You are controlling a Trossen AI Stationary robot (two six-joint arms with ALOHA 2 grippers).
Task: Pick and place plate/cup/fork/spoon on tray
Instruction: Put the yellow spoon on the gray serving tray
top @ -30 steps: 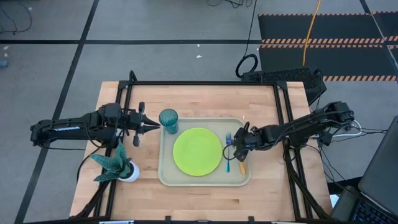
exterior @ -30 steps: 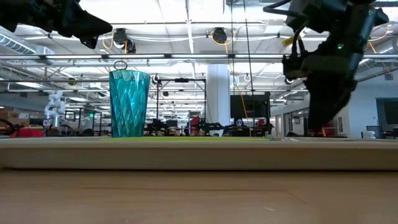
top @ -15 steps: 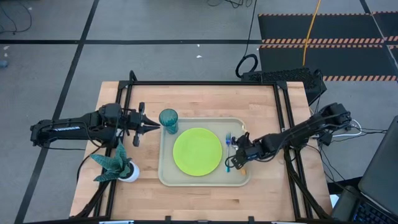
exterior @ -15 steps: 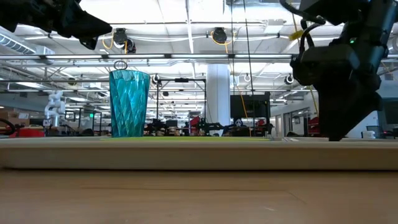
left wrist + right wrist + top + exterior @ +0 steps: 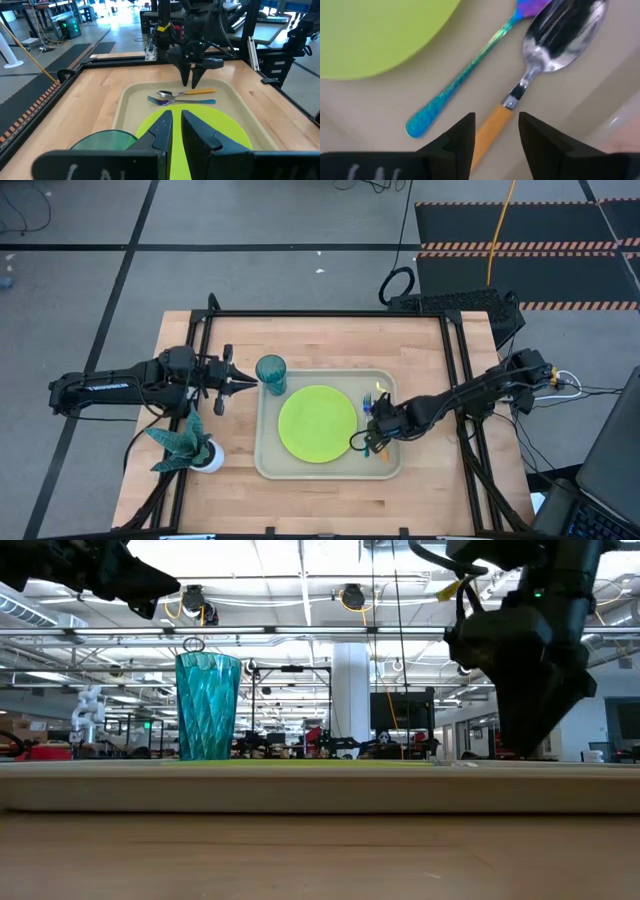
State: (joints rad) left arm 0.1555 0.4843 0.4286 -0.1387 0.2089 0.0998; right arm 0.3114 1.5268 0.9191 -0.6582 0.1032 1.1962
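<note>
On the wooden desk (image 5: 320, 340) the beige tray (image 5: 270, 465) carries the lime-green plate (image 5: 317, 423) at its middle. The teal cup (image 5: 270, 373) stands upright at the tray's far left corner. The fork (image 5: 465, 70) and the spoon (image 5: 540, 55) lie side by side, close together, in the strip between the plate and the tray's right rim.

The right gripper (image 5: 495, 137) hangs just over the spoon's orange handle, its jaws spread to either side of the handle and holding nothing.

The left gripper (image 5: 248, 383) hovers just left of the cup, its jaws nearly pressed together and empty.

A potted plant (image 5: 185, 442) stands on the desk left of the tray, below the left arm.
</note>
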